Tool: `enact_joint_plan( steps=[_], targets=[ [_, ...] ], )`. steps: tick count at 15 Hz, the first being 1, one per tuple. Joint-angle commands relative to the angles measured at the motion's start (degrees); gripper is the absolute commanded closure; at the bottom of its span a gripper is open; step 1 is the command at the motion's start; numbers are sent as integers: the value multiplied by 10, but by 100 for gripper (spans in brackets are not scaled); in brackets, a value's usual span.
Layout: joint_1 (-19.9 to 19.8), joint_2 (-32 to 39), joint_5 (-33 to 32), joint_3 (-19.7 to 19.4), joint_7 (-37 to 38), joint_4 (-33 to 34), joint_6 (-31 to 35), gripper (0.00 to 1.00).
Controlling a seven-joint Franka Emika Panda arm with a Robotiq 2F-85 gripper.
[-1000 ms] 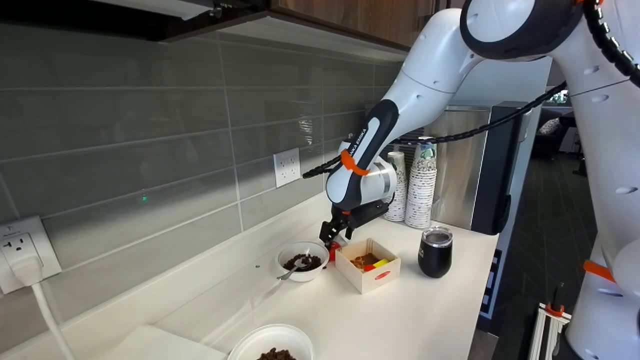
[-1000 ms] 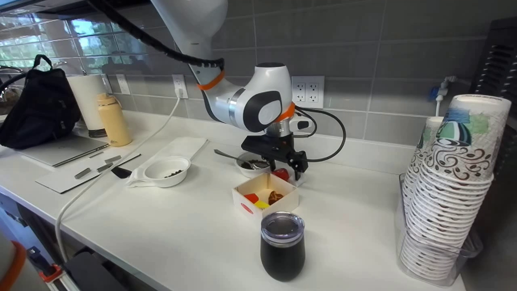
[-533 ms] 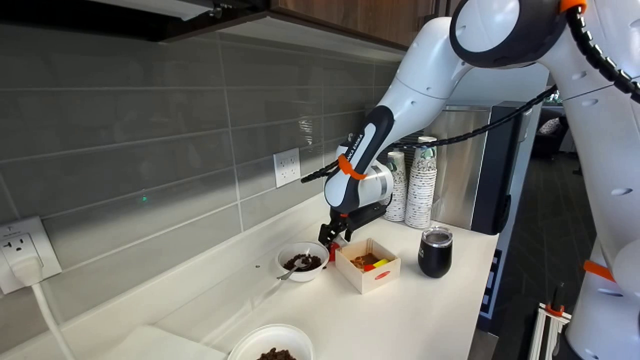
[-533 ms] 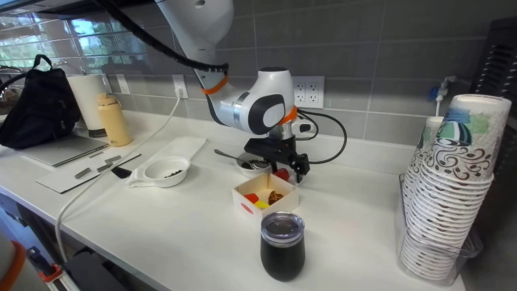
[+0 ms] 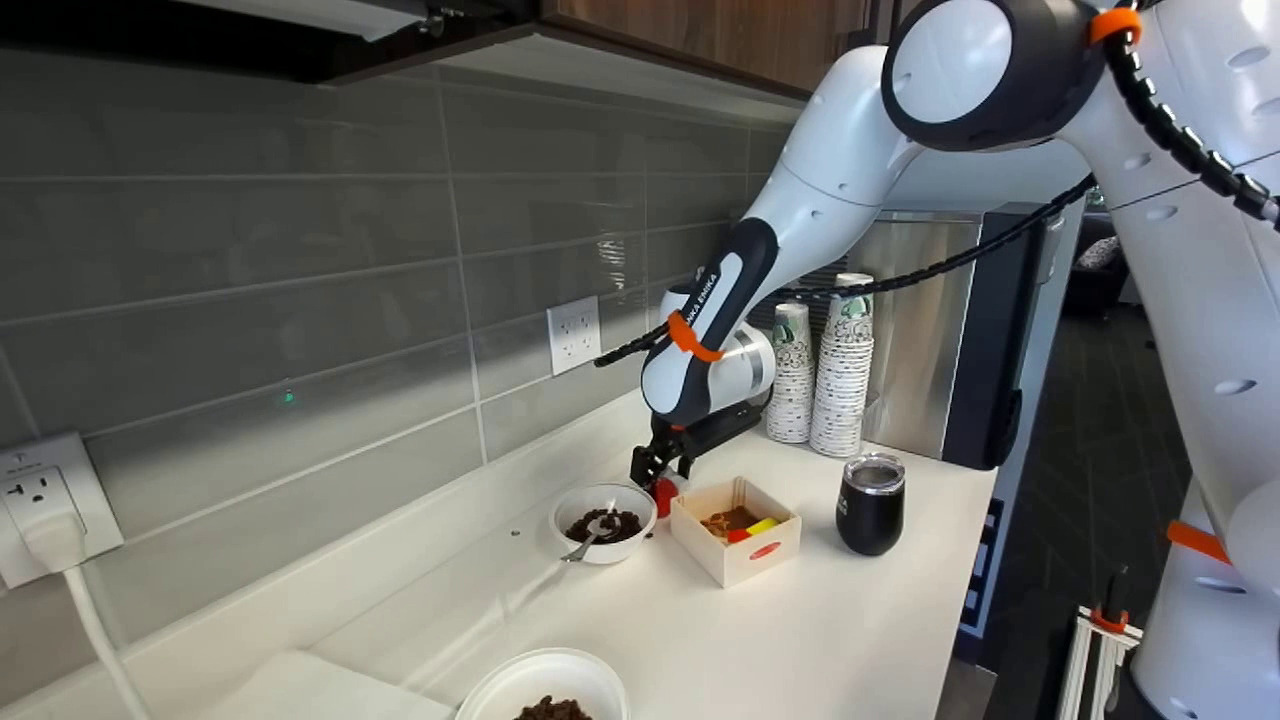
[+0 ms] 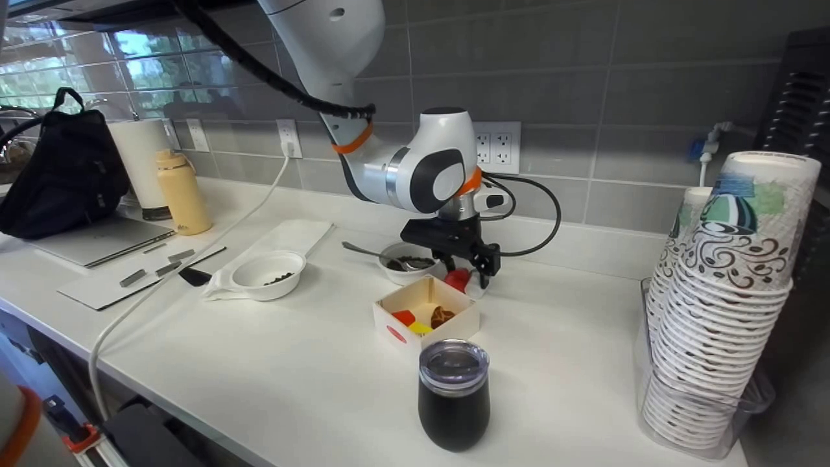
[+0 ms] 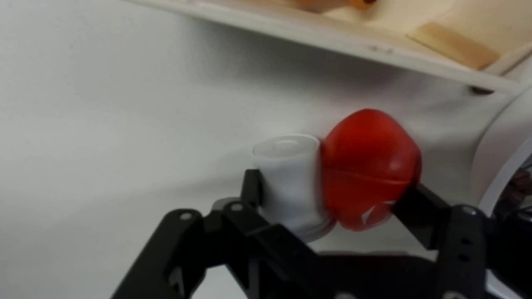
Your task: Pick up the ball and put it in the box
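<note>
The red, rounded ball (image 7: 370, 162) and a white cylinder (image 7: 289, 178) sit side by side between my fingertips in the wrist view. One finger presses the cylinder and the other the ball. My gripper (image 6: 467, 272) is low over the counter; the ball also shows in both exterior views (image 5: 664, 497) (image 6: 458, 279). I cannot tell whether it is clear of the counter. The small low box (image 5: 700, 540) with thin pale walls stands right beside the ball, and its rim (image 7: 332, 43) shows at the top of the wrist view. It holds red, yellow and brown pieces.
A small white bowl (image 5: 625, 548) with dark contents and a spoon (image 6: 366, 248) stands close beside the gripper. A dark cup (image 6: 454, 412) stands beyond the box. Stacked paper cups (image 6: 720, 311) and another white bowl (image 6: 259, 259) are farther off. The tiled wall (image 5: 540, 260) is close behind.
The arm has shifted slightly towards the tiled wall. The red ball has moved a little with the gripper. The small bowl and its spoon have been nudged slightly. The box has not moved.
</note>
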Motion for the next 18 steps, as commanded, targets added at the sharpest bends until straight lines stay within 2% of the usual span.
enact_joint_plan(
  steps=[1, 2, 6, 9, 10, 18],
  targets=[
    [1, 19, -21, -6, 12, 20, -15, 48],
    [-2, 13, -19, -3, 10, 14, -13, 50],
    [-7, -31, -15, 0, 8, -12, -13, 69],
    [-8, -70, -12, 1, 7, -41, -11, 98],
    [-8, -80, -13, 0, 8, -50, -11, 100],
    [-8, -131, -10, 3, 5, -115, -5, 99]
  ],
)
